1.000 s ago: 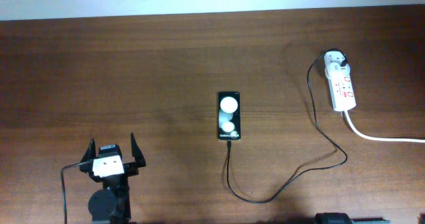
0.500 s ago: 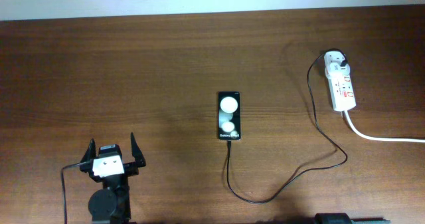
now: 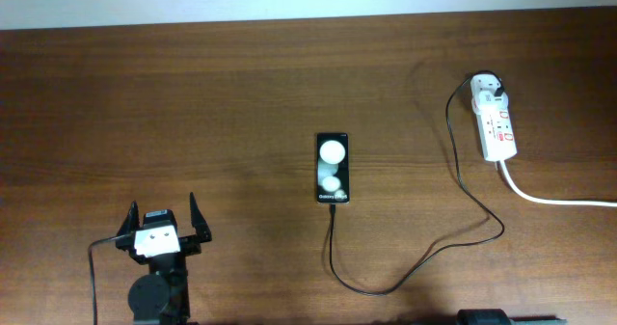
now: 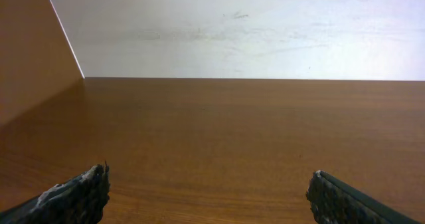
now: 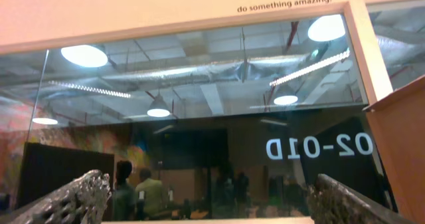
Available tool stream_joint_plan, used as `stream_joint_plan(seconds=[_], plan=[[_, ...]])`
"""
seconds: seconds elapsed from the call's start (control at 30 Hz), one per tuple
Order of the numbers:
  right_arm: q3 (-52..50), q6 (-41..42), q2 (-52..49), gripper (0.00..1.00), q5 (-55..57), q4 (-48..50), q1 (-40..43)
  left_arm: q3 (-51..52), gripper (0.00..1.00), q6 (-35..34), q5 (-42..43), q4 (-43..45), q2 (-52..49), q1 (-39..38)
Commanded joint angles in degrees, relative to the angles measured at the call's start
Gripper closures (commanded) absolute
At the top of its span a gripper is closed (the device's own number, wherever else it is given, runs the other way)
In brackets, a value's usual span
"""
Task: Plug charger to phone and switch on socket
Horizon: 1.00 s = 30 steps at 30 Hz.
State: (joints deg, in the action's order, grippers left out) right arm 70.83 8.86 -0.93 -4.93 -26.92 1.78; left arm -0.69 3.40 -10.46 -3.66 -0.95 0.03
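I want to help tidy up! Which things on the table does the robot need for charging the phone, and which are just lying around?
For the job:
- phone
- charger
- socket, with its thick white cord

Just around:
- No loose extras show.
- Only the wooden table and the left end effector, open and away from the phone.

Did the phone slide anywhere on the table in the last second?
No. The phone lies exactly where it was, at the same distance and angle from the socket.
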Motion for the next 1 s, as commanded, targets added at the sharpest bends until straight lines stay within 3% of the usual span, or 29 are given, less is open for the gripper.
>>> stream_joint_plan(seconds=[0.0, 0.13, 0.27, 0.5, 0.97], plan=[[-5.75, 0.63, 0.61, 0.01, 0.7, 4.31, 0.22, 0.13, 0.01, -0.55, 0.2, -0.15, 0.28, 0.24], [-19.67, 0.61, 0.5, 0.01, 1.16, 13.57, 0.22, 0.13, 0.01, -0.55, 0.2, -0.15, 0.28, 0.24], [-35.58, 0.61, 0.5, 0.01, 1.11, 14.64, 0.22, 0.13, 0.01, -0.55, 0.2, -0.15, 0.28, 0.24], [-53.59, 0.61, 0.5, 0.01, 1.14, 18.93, 0.22, 0.13, 0.01, -0.55, 0.2, -0.15, 0.28, 0.24], [-68.48, 0.61, 0.5, 0.01, 1.11, 25.22, 0.22, 0.13, 0.01, -0.55, 0.2, -0.15, 0.28, 0.24]])
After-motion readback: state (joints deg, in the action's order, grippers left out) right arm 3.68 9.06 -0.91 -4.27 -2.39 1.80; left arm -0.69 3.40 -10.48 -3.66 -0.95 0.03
